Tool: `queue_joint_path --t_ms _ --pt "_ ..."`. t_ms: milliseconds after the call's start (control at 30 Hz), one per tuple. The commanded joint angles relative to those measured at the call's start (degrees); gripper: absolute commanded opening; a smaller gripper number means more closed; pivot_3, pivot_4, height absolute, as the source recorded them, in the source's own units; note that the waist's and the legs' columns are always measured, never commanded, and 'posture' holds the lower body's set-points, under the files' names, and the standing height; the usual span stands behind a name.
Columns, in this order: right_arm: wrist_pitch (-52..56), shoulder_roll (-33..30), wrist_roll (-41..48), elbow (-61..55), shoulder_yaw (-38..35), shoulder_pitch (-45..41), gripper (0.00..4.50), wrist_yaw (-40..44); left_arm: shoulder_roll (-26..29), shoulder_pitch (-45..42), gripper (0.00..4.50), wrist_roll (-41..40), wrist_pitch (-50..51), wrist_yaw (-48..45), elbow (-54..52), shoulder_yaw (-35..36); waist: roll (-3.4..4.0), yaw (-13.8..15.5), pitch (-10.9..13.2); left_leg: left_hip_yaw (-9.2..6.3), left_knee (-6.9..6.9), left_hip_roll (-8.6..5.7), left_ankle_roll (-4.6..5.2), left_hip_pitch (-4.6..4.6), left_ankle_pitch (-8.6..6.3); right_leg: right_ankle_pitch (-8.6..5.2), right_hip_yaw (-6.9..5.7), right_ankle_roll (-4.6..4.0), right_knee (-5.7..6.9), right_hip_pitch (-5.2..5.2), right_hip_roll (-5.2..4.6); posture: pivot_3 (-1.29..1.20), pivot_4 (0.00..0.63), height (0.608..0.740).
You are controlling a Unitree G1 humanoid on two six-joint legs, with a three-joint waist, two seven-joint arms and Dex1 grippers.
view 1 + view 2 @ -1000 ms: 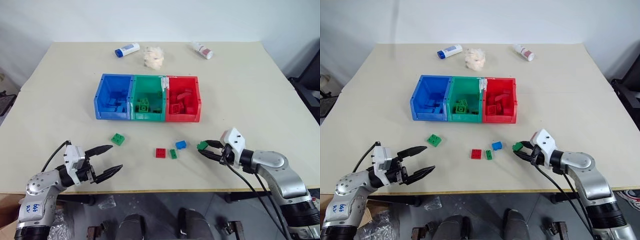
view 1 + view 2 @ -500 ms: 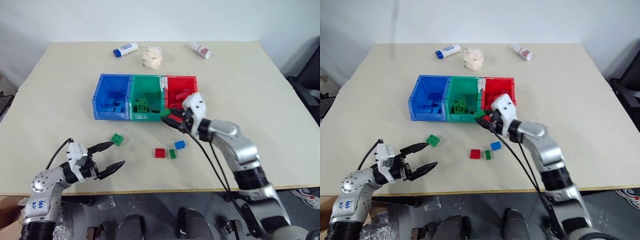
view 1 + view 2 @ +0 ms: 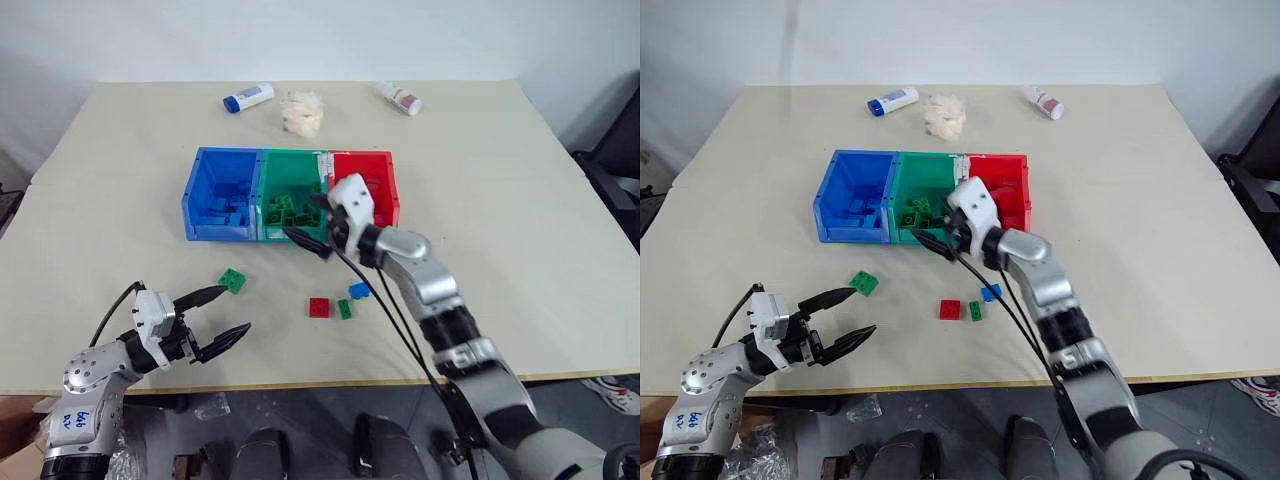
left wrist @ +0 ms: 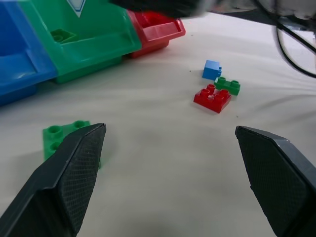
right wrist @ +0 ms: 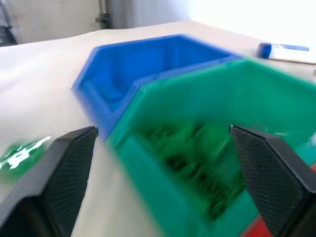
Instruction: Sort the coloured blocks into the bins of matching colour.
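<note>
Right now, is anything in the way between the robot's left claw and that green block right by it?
No, nothing visible is in the way. The left end effector is open, and the green block lies on bare table just past one of its fingertips. The blue bin sits farther back, beyond the block, not between them.

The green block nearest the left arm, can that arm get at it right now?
Probably yes. The green block lies alone on bare table, just ahead of the left gripper, whose jaws stand open, with nothing between them.
</note>
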Motion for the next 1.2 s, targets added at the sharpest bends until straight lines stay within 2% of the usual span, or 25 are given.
queue_joint_path --t_ms 33,267,500,633,900,1200 --pt "4.3 -6.4 5.2 -13.7 -1.0 6.6 4.49 7.6 0.7 -2.7 4.5 -0.5 -0.7 -1.2 1.2 0.2 0.0 -0.1 0.0 0.03 0.01 0.0 0.01 0.0 -0.01 0.01 0.01 0.03 -0.03 0.0 0.0 0.0 0.15 0.74" --pt "8.2 -18.2 7.7 -24.8 -8.3 20.1 4.49 8.2 1.2 -8.5 4.5 0.4 -1.4 -4.8 9.4 -1.1 0.0 -0.2 0.0 0.13 0.03 0.03 -0.02 0.12 0.02 0.02 0.02 0.02 0.04 0.02 0.01 0.0 0.15 0.74" --pt "11.0 -29.2 10.5 -32.6 -22.0 36.8 4.49 9.0 2.1 -12.5 4.5 1.6 -3.1 -8.6 16.3 -1.8 -0.01 0.3 0.0 0.13 0.01 0.0 0.01 0.1 -0.01 0.03 0.02 0.05 -0.1 0.05 0.0 0.0 0.15 0.74" --pt "12.2 -30.6 12.1 -34.8 -23.8 39.2 4.49 8.2 2.1 -14.3 4.5 1.8 -3.4 -9.5 18.0 -1.8 -0.02 0.0 0.0 0.16 0.07 0.01 0.04 0.13 -0.03 0.04 0.02 0.07 -0.15 0.11 0.0 0.0 0.15 0.74" --pt "13.2 -28.8 12.2 -35.7 -19.0 35.4 4.49 6.8 2.2 -15.1 4.5 1.9 -3.4 -10.2 18.0 -2.0 -0.02 0.0 0.0 0.2 0.05 0.04 0.03 0.23 -0.02 0.06 0.04 0.04 -0.06 0.12 0.0 0.0 0.15 0.74" --pt "18.0 -25.1 10.7 -34.8 -4.6 27.4 4.49 8.0 1.3 -11.3 4.5 1.2 -2.6 -8.7 11.8 -2.2 -0.02 -0.1 0.0 0.2 0.05 0.05 0.03 0.22 -0.03 0.06 0.04 0.05 -0.07 0.11 0.0 0.0 0.15 0.74"
